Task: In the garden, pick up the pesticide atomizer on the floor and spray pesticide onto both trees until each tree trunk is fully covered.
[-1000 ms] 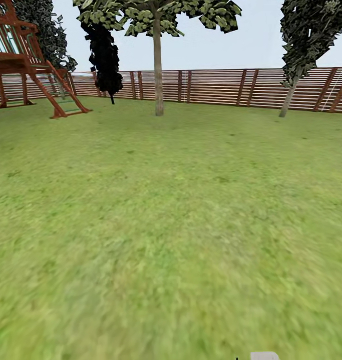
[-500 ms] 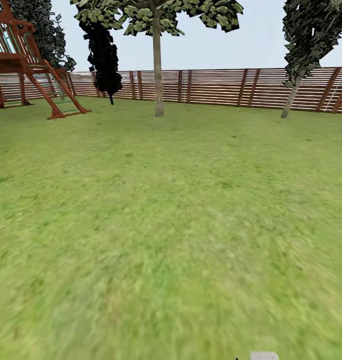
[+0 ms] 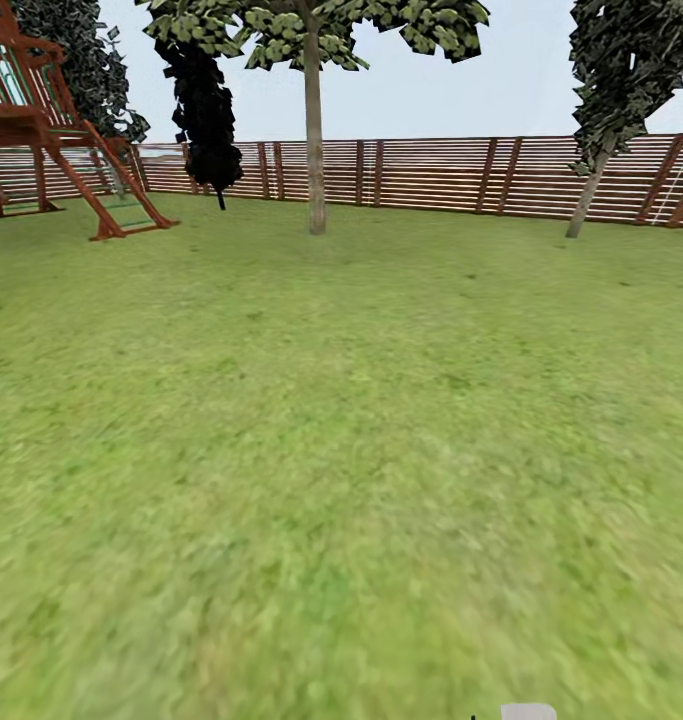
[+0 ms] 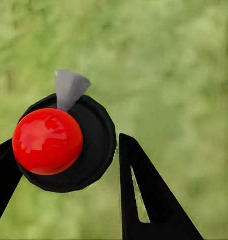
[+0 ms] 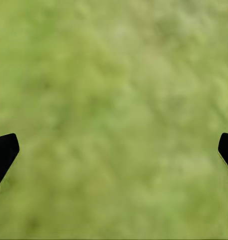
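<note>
The pesticide atomizer (image 4: 58, 145), a black round body with a red ball top and a grey nozzle, sits between the black fingers of my left gripper (image 4: 66, 142), which is shut on it above the grass. My right gripper (image 5: 119, 140) is open, its fingertips far apart over bare lawn. In the head view one tree (image 3: 315, 60) with a pale straight tree trunk (image 3: 315, 150) stands far ahead near the fence, in the green garden lawn (image 3: 341, 450).
A brown slat fence (image 3: 431, 175) closes the far side. A red wooden playset (image 3: 41, 130) stands at the far left. Dark bushy trees stand by the fence at the left (image 3: 206, 110) and the right (image 3: 621, 70). A grey robot part (image 3: 528, 712) shows at the bottom edge.
The whole head view has crept forward: the playset slid a little left and the right bushy tree a little right. The camera moved, not the things.
</note>
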Robot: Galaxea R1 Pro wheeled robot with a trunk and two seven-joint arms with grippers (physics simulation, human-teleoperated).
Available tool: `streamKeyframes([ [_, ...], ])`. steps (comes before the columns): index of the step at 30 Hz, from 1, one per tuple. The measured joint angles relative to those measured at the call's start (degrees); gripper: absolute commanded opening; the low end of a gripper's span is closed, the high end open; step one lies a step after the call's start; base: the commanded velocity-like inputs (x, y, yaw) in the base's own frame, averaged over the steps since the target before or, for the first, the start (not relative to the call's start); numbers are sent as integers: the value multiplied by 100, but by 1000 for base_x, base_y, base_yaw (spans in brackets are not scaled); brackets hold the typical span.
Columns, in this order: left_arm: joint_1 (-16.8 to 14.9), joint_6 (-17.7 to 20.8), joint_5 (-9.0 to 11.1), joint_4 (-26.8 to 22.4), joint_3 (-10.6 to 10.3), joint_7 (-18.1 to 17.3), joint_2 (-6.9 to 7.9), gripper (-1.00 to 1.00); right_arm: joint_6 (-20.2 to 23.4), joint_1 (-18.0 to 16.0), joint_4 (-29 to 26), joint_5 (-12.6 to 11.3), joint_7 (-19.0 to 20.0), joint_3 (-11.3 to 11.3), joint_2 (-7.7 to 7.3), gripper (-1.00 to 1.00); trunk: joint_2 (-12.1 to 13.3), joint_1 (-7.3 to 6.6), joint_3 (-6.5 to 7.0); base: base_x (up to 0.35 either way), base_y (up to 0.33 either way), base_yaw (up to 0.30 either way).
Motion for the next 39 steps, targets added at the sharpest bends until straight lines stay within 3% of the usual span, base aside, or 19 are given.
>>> streamKeyframes([
  [39,0,0,0,-8,0,0,0,-100,0,0,0,0,1,0,0,100,0,0,0,338,0,0],
])
